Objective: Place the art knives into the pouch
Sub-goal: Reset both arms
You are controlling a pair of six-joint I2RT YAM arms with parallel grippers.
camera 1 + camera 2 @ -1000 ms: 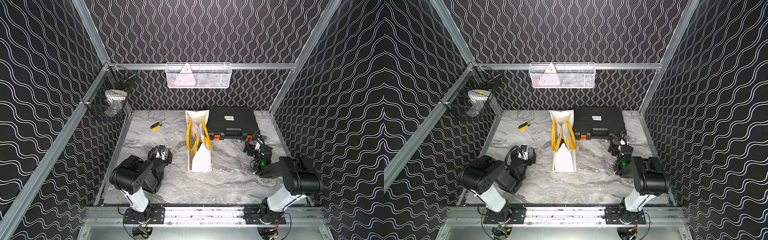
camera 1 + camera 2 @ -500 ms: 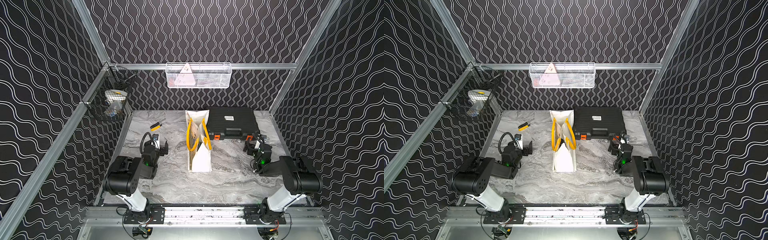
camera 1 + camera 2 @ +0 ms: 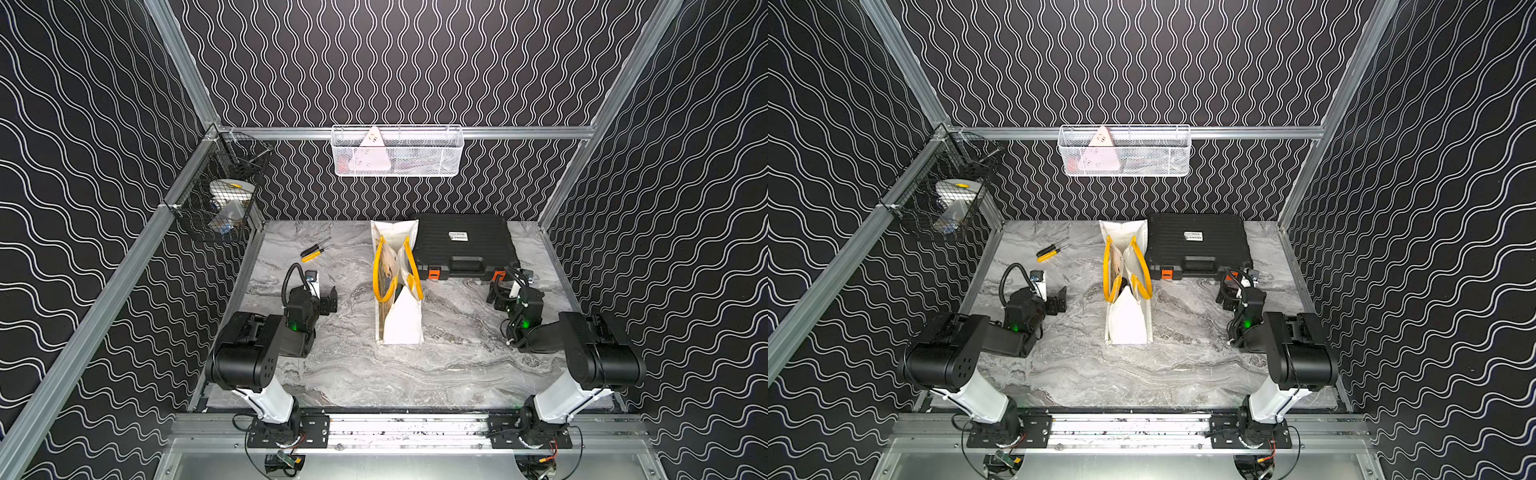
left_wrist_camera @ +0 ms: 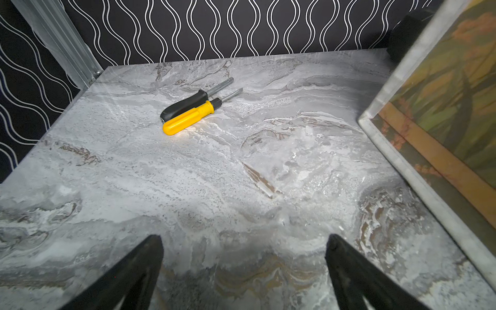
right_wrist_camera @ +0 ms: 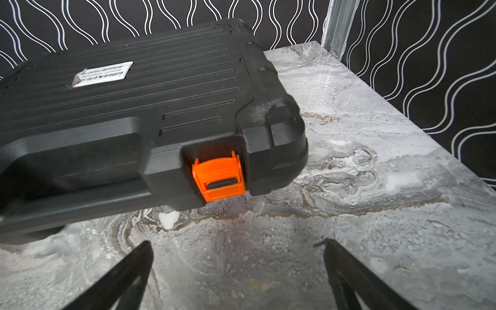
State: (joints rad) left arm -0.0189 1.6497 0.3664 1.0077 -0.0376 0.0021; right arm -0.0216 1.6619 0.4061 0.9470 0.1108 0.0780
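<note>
In both top views we see the pouch (image 3: pixel 400 320) (image 3: pixel 1128 316) standing up in the middle of the table (image 3: pixel 415 374), open on top. A black case (image 3: pixel 461 245) (image 3: pixel 1196 245) sits just beside it at the back. The art knife (image 3: pixel 311 256) (image 3: pixel 1045 254), with its black handle, lies flat near the back left corner, well apart from the pouch. The left gripper (image 3: pixel 329 299) is low, near the knife. The right gripper (image 3: pixel 496 293) is by the case.

In the left wrist view, the left gripper (image 4: pixel 243 239) is spread wide and holds nothing. The knife (image 4: pixel 188 118) lies ahead, touching a yellow-handled tool (image 4: pixel 185 104).

In the right wrist view, the right gripper (image 5: pixel 238 243) is spread wide too, and holds nothing. An orange latch (image 5: pixel 218 178) on the case (image 5: pixel 134 107) is just ahead.
</note>
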